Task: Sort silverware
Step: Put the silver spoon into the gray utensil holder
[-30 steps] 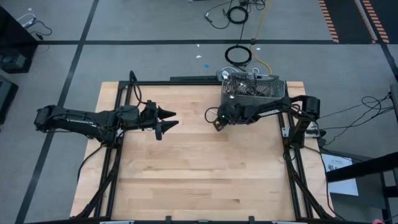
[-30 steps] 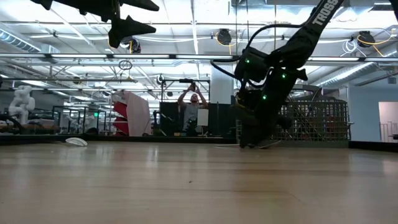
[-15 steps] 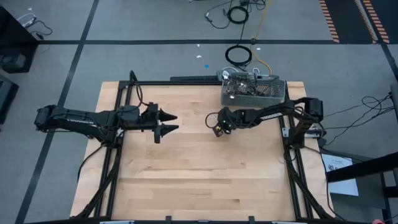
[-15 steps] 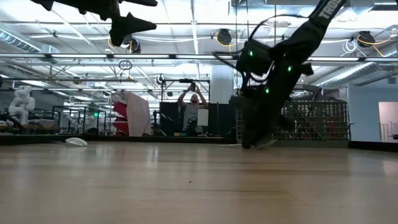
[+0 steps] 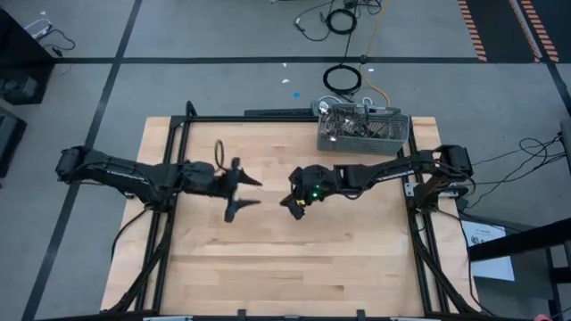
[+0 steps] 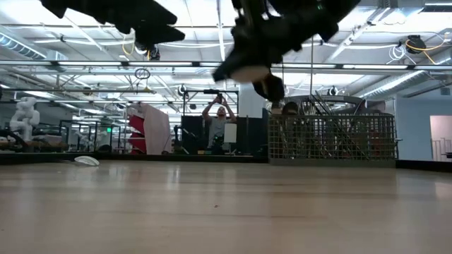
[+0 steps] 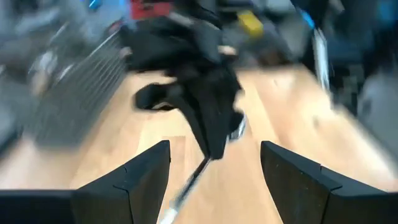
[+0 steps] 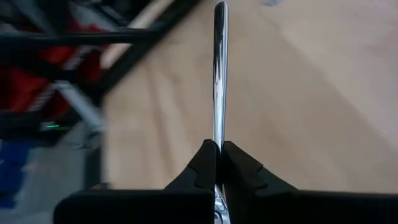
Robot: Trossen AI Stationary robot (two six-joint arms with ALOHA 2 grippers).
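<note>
Right wrist view shows the right gripper [image 8: 217,163] with its two fingers pressed together on one slim piece of silverware [image 8: 219,74], pinching it near one end; the shiny shaft runs straight out past the fingertips, its long axis in line with the fingers, pointing away from the wrist over the wooden table [image 8: 298,112]. Whether it is a fork, spoon or knife cannot be told. In the left wrist view the same piece [image 7: 186,190] slants down out of the right gripper toward the left gripper [image 7: 214,163], whose two fingers stand spread wide with nothing between them. In the high view the two grippers face each other near the table's middle, close but apart. Beyond the right gripper, at the table's far edge, sits one wire-mesh basket [image 5: 364,135] holding a tangle of further silverware, too jumbled to count.
</note>
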